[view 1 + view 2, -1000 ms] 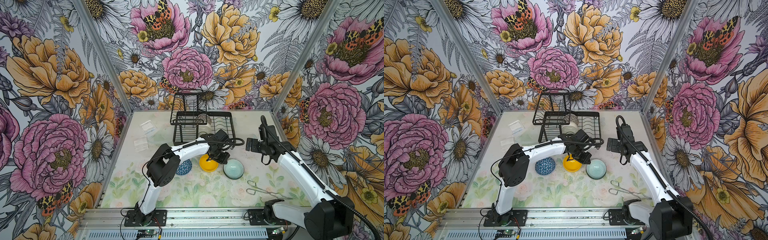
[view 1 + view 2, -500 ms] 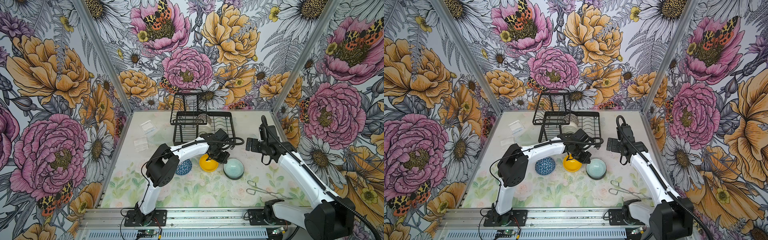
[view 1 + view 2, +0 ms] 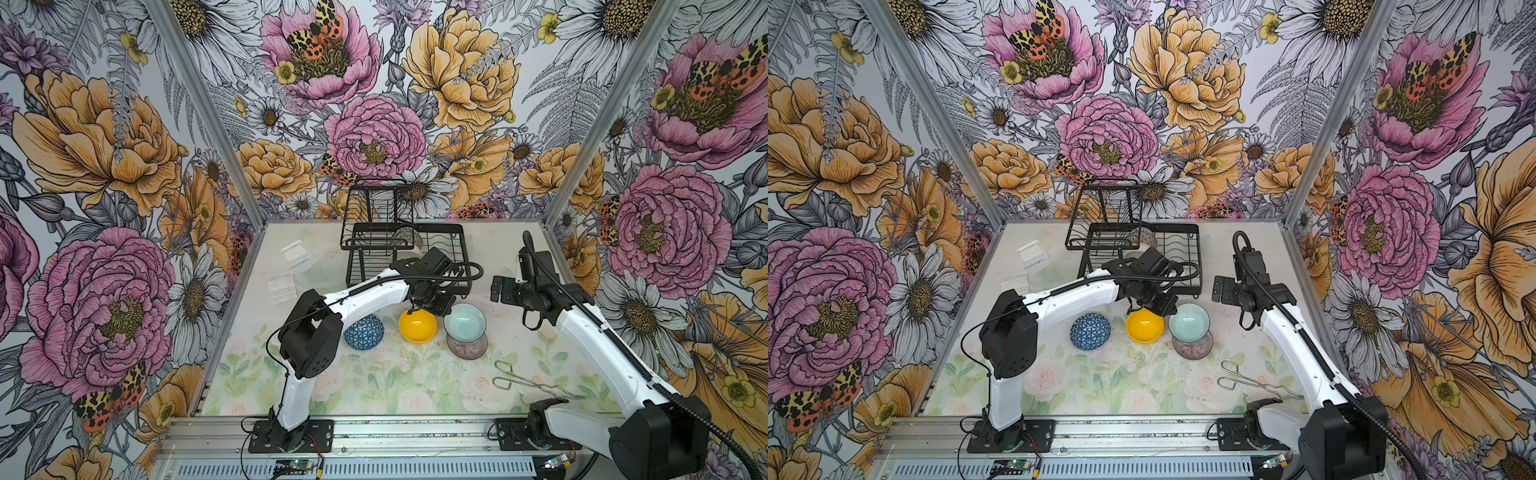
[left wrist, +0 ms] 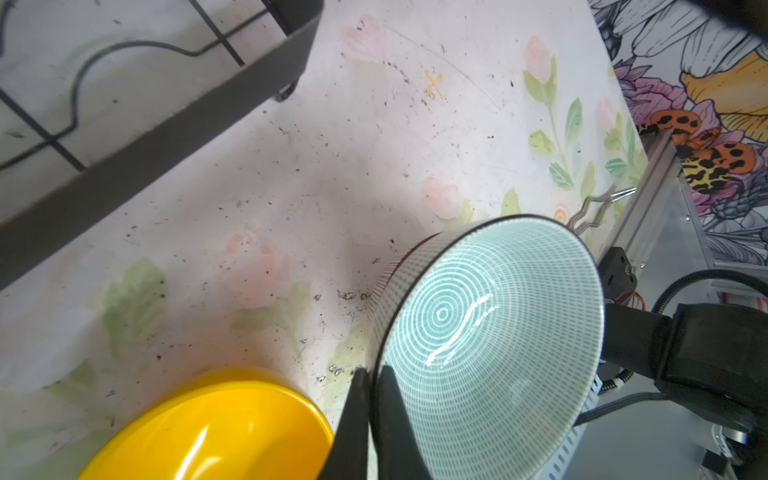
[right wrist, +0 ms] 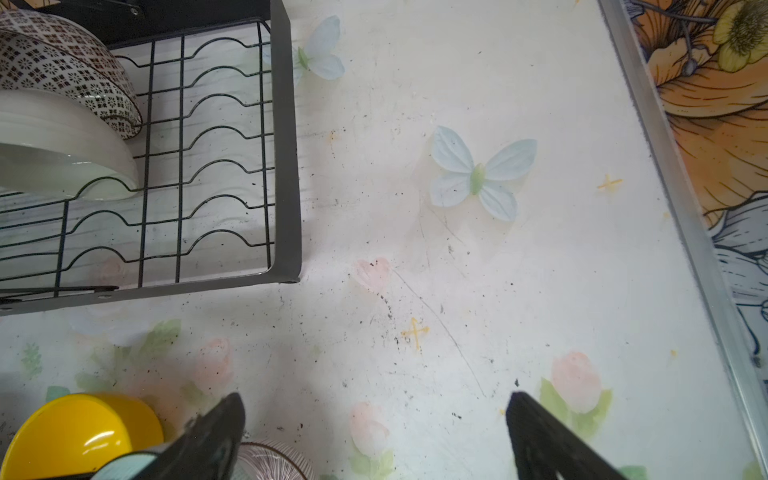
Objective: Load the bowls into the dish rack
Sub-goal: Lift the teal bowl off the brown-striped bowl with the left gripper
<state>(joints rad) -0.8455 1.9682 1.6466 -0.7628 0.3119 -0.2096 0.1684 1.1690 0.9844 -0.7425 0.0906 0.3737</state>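
Two bowls, the mosaic bowl (image 5: 62, 62) and the cream bowl (image 5: 54, 141), are already held in the dish rack (image 5: 286, 166). The teal spiral bowl (image 4: 486, 345), pinched at its rim by the left end effector (image 4: 372, 374), has been lifted off the mauve bowl (image 3: 466, 348) just beneath, ready for racking. The right end effector (image 5: 374, 397) is spread and empty.
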